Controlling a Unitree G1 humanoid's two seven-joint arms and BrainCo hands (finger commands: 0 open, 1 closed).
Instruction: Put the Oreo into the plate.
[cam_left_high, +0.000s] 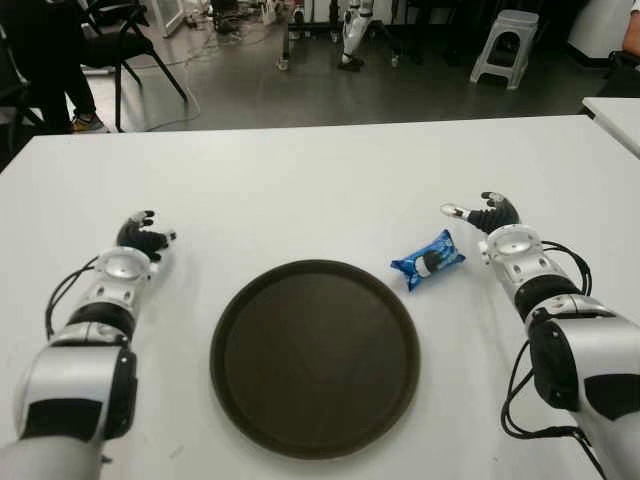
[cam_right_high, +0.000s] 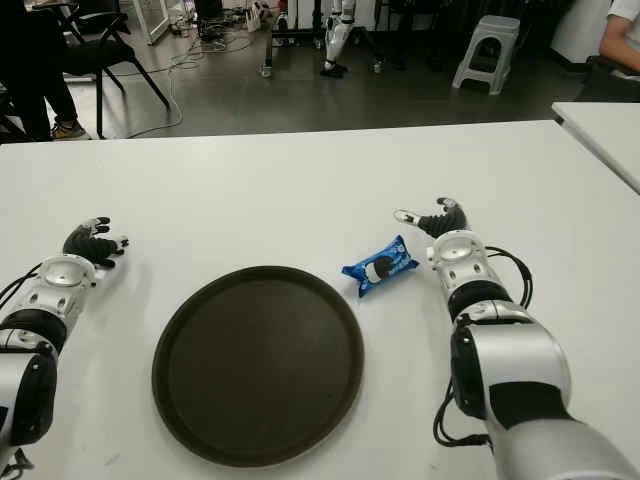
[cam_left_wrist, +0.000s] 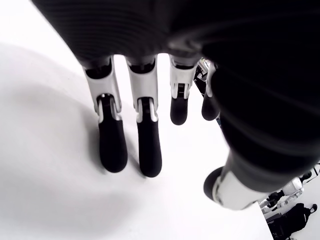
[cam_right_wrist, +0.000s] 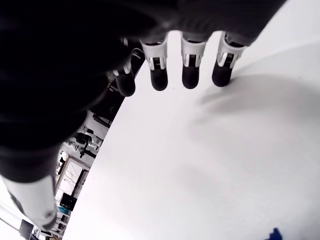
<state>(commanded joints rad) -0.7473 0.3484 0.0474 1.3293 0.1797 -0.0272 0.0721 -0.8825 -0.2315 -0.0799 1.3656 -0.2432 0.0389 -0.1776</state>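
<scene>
A blue Oreo packet (cam_left_high: 427, 260) lies on the white table (cam_left_high: 300, 190), just off the right rim of a round dark brown plate (cam_left_high: 315, 357). Nothing lies on the plate. My right hand (cam_left_high: 487, 214) shows a little to the right of the packet, apart from it, fingers spread and holding nothing (cam_right_wrist: 172, 75). A blue corner of the packet (cam_right_wrist: 274, 234) peeks into the right wrist view. My left hand (cam_left_high: 143, 236) shows to the left of the plate with its fingers (cam_left_wrist: 145, 145) relaxed over bare table.
A second white table (cam_left_high: 615, 115) stands at the far right. Beyond the table's far edge are black chairs (cam_left_high: 110, 40), a grey stool (cam_left_high: 505, 45), a person's legs at the left and another robot's legs (cam_left_high: 355, 35) on the floor.
</scene>
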